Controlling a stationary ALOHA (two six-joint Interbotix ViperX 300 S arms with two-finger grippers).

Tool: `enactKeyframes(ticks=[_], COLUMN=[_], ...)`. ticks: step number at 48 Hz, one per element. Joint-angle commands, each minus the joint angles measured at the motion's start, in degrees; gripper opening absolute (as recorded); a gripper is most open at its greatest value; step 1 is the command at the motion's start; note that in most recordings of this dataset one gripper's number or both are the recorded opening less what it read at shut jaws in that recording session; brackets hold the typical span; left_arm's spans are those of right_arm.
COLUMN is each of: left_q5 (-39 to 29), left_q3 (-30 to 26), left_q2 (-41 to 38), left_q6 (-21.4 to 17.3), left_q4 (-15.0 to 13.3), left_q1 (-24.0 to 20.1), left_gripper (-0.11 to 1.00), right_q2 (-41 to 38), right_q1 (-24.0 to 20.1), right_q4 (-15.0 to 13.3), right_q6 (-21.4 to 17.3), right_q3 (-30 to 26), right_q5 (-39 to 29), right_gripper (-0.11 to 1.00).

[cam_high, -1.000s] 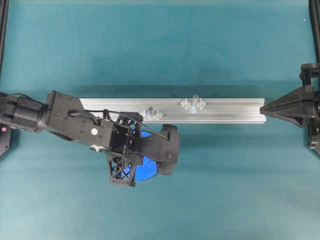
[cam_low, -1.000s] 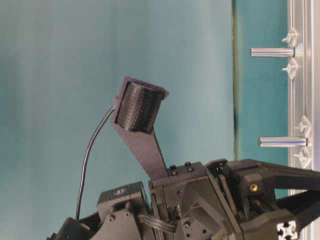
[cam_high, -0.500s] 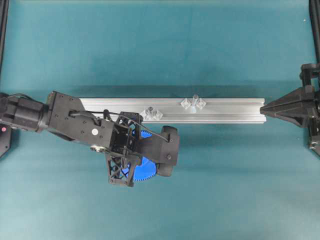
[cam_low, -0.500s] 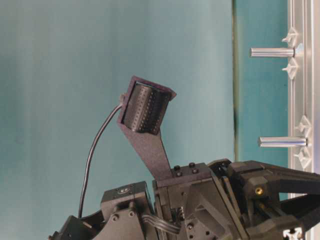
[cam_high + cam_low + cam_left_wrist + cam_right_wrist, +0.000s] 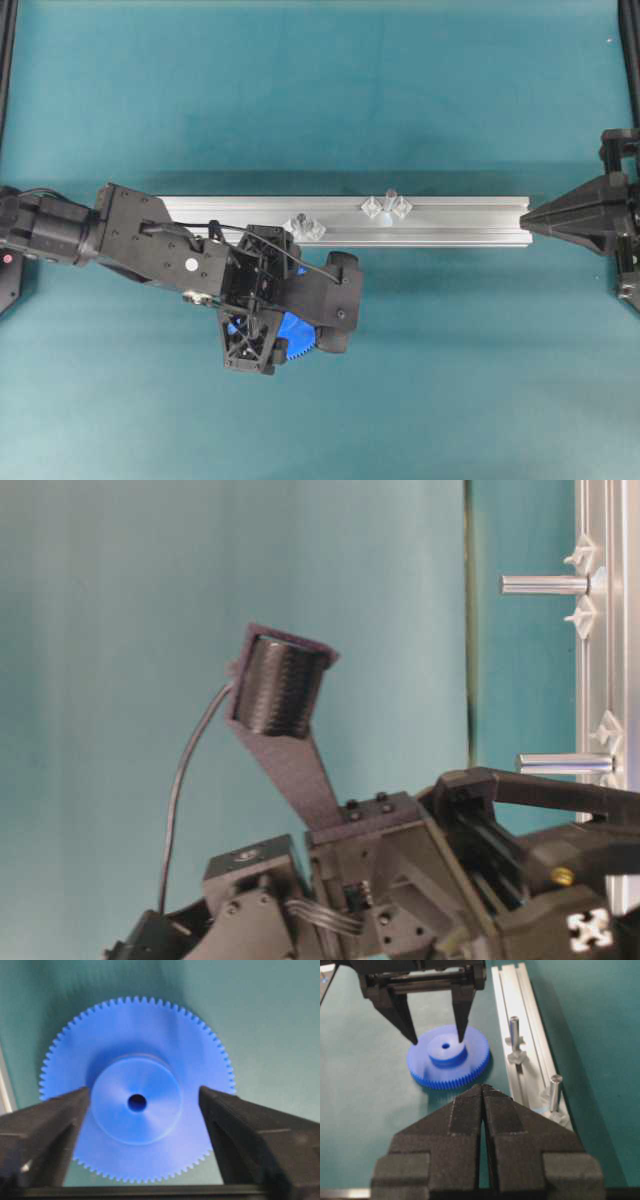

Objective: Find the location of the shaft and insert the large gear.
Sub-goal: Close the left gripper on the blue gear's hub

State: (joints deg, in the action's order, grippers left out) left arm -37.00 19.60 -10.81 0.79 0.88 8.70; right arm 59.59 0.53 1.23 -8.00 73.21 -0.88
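The large gear [image 5: 135, 1050] is bright blue and lies flat on the teal mat, hub up; it also shows in the right wrist view [image 5: 472, 1067] and partly under the left arm in the overhead view [image 5: 297, 338]. My left gripper [image 5: 436, 1037] is open, pointing down, with one finger on each side of the hub [image 5: 135, 1102] and not touching it. The shaft [image 5: 389, 197] stands upright on the rail between two shiny mounts, to the right of the gear [image 5: 554, 1091]. My right gripper [image 5: 528, 218] is shut and empty at the rail's right end.
The aluminium rail [image 5: 450, 215] runs left to right behind the gear. A second pin [image 5: 303, 224] stands on it close to the left gripper [image 5: 514, 1030]. The left arm [image 5: 150, 245] lies over the rail's left end.
The left wrist has shifted and turned slightly over the gear and now covers more of it from above. The right arm has not moved.
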Motion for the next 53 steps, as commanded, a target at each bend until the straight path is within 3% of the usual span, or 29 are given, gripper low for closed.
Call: enactKeyframes(ticks=[1,53], left_q5=[-0.35,-0.53], left_q3=[-0.35,-0.53], left_q2=[0.79,-1.58], left_q6=[-0.09,0.18], left_q4=[0.18,0.18], left_q1=[0.35,-0.79], left_gripper=[0.94,0.93], right_q2=[-0.26,-0.09], right_q1=[0.18,0.18], right_q4=[0.09,0.09], right_q6=[-0.44,-0.53], right_q3=[-0.62,-0.26], right_q5=[0.26,-1.05], right_gripper=[0.01,0.01])
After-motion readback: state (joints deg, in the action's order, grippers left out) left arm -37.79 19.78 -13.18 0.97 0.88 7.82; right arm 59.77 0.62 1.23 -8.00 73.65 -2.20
